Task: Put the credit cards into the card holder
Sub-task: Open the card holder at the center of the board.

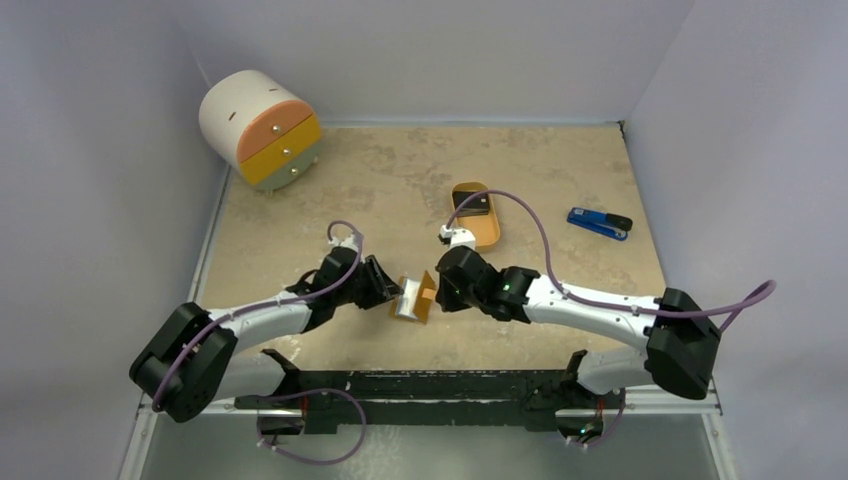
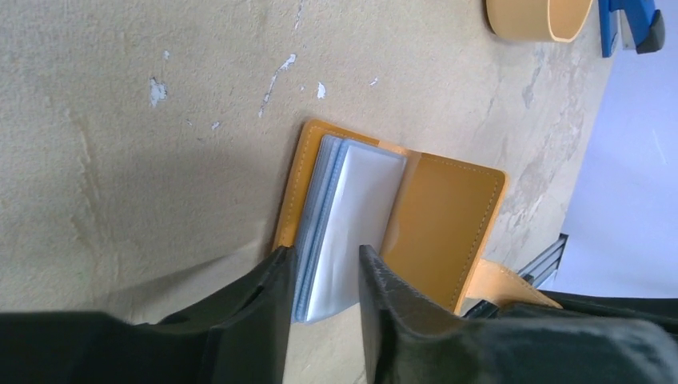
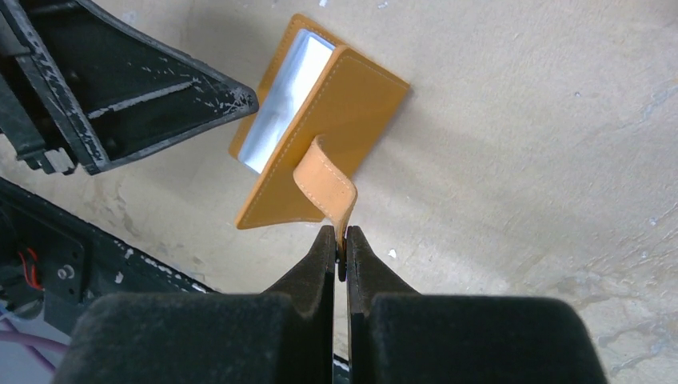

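Orange-tan leather: the card holder [image 1: 415, 298] sits between the two arms near the front of the counter [image 1: 380, 180], spread open with its pale inside showing.
Right pincer [image 3: 341, 240]: squeezed tight on the snap tab [image 3: 324, 180], holding that cover out to its side.
Left pincer [image 2: 324, 264]: fingers part-way apart, astride the clear sleeves [image 2: 352, 216]. It is opening, not nipping the stack.
Credit cards [image 1: 472, 207]: not in play yet. Something dark lies in the oval tray [image 1: 492, 236] further back, well apart from the holder; how many cards, I can't tell.
Step in hand: opening and steadying the holder. No card is loaded, so by my reading the task is at an early stage.
Next move: one arm has to let go and reach for the tray while the other holds a sleeve mouth open. A thin flat card on a tray floor calls for an edge-on pick, then a square line-up with the slot.
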{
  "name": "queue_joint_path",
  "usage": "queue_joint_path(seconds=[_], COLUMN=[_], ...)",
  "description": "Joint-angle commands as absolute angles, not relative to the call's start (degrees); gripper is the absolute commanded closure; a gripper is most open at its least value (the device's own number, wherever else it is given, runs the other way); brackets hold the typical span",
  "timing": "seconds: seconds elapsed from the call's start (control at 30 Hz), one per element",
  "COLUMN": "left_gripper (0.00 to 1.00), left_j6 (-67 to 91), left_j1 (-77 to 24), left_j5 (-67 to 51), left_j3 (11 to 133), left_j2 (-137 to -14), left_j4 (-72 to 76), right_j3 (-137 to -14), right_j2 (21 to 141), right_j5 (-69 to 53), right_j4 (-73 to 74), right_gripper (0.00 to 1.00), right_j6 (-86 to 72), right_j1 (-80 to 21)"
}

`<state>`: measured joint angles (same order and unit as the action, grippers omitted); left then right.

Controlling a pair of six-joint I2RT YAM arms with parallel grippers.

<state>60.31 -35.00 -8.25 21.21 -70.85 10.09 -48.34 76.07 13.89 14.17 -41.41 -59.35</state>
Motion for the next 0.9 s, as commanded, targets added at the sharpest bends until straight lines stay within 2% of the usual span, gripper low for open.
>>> queue_joint_path(seconds=[0.0,0.1,0.23,0.5,0.87], left_gripper=[0.60,0.49,0.40,0.40,0.40], left_j6=[59.04,58.04,57.77,57.69,55.67], left_j1=[-34.92,-34.98,-34.97,-34.92,-34.97], left_j5=[-8.94,-5.51,-2.89,-6.29,-9.32], left_j3=[24.05,24.18,22.78,23.53,26.27], left_j2=[-72.03,-71.13,-68.67,-66.74,-69.22], left_j4=[12.53,8.91,6.31,9.71,11.47], right_j3=[-46.65,-46.16,-46.11,-43.77,-38.57], right_j2=[73.73,73.14,73.00,75.19,77.86], right_j5=[13.19,13.23,15.73,22.74,23.01], right_j4=[12.74,12.57,15.22,25.08,23.34], right_gripper=[1.00,1.00,1.00,1.00,1.00], right_j6=[-42.98,-43.06,-44.29,-51.52,-55.42], right_j1=[-59.66,-59.68,-59.59,-59.45,-57.76])
